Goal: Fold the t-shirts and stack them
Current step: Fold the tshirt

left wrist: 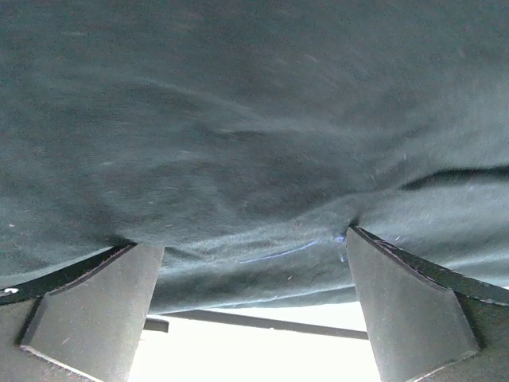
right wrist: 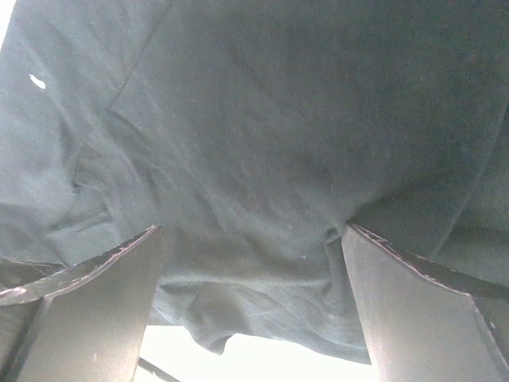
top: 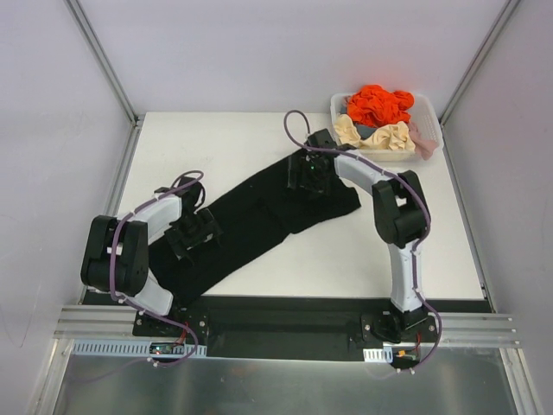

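Black t-shirt (top: 259,218) | beneath left end effector (top: 193,233) | beneath right end effector (top: 308,177)

The left arm (top: 130,238) is folded, with its elbow pulled back near the base at the left side, and its forearm reaches forward and toward the middle. The left tool (top: 192,233) points down and its two fingers (left wrist: 95,310) stand spread wide apart. The right arm (top: 399,212) rises from its base, bends at the elbow and stretches far to the left, and the right tool (top: 309,175) also points down with both fingers (right wrist: 413,310) wide apart.
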Controlling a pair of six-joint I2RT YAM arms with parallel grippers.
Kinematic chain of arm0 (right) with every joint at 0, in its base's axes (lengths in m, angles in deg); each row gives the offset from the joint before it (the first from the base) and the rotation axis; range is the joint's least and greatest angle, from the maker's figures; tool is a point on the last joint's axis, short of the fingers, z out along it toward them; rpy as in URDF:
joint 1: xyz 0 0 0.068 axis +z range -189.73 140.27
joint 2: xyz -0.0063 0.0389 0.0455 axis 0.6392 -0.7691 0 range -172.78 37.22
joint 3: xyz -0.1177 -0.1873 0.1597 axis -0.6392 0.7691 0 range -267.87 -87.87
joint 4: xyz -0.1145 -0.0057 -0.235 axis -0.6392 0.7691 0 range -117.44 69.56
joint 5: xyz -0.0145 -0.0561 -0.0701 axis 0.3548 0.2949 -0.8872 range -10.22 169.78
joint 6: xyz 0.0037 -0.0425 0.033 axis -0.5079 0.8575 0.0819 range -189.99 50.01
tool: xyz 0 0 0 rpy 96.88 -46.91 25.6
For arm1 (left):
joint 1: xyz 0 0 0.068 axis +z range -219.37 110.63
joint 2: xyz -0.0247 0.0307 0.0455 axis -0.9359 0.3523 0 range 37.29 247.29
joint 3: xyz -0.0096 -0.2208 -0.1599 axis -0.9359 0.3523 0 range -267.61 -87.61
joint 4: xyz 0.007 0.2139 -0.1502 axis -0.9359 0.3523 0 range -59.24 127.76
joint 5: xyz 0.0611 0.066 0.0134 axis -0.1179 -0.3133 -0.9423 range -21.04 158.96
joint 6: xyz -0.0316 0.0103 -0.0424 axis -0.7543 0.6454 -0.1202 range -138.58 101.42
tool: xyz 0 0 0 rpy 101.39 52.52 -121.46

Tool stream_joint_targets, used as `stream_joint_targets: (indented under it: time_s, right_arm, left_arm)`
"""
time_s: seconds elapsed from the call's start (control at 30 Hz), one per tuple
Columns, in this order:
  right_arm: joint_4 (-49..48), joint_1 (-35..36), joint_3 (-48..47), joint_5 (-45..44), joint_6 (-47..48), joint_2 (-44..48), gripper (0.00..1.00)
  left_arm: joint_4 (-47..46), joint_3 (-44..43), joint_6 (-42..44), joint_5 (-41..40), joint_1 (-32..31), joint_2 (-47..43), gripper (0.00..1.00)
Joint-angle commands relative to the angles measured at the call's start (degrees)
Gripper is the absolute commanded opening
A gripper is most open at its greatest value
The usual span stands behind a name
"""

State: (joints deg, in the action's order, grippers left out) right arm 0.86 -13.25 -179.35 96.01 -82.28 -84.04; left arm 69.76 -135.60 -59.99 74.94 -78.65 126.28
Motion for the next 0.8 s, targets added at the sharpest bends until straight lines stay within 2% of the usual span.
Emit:
stream_joint_targets:
  time_s: [0.0,0.17,0.2,0.43,0.57,0.77]
  right_arm:
    - [3.7,0.7,-14.2,3.9,2.7,-11.0,0.97]
    - [10.7,0.1,-36.7,5.6,3.4,-21.8,0.97]
    - [10.8,-0.5,-38.5,5.7,3.2,-24.2,0.97]
    - [2.7,-5.2,-40.2,3.1,0.3,-25.9,0.97]
    - [-1.7,-6.4,-48.3,1.6,2.1,-30.9,0.97]
    - [-10.7,-9.1,-49.1,2.0,-1.5,-32.4,0.97]
  left_arm:
    - [0.5,4.6,-3.0,3.9,-0.2,-2.1,0.99]
    - [-0.4,4.1,-4.9,5.9,-3.0,-5.1,0.99]
    - [-0.7,3.2,-5.5,6.4,-3.7,-5.1,0.99]
    - [-3.5,-6.8,-8.0,10.9,-14.9,4.6,0.99]
    - [-3.9,-14.8,-8.0,11.4,-22.1,9.0,0.99]
    - [-4.5,-23.9,-10.2,12.7,-28.9,15.8,0.99]
